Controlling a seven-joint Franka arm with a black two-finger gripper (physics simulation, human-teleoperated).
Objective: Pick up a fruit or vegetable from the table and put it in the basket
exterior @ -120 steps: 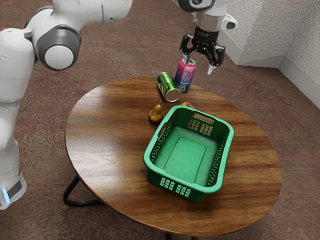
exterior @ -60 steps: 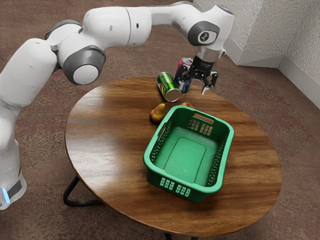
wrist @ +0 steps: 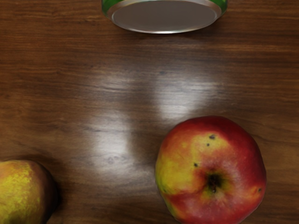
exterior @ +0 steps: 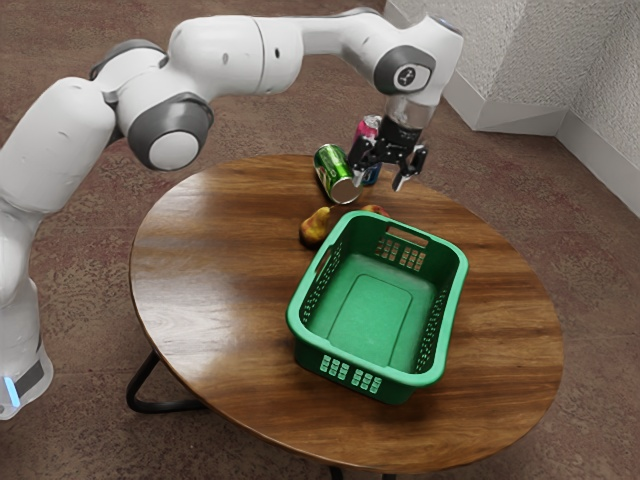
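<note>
Brown wooden round table (exterior: 220, 290); gripper (exterior: 380, 182) open above it, fingers apart; apple (wrist: 212, 168) on tabletop, partly hidden behind green basket (exterior: 400, 388); pear (exterior: 315, 228) near apple; green can (exterior: 336, 172) lying on side.

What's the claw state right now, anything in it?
Claw: open, fingers spread apart, holding nothing; the apple is ungripped.

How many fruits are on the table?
2: a yellowish pear beside the green plastic basket, and a red-yellow apple partly behind it in the exterior view. It may hide more.
</note>
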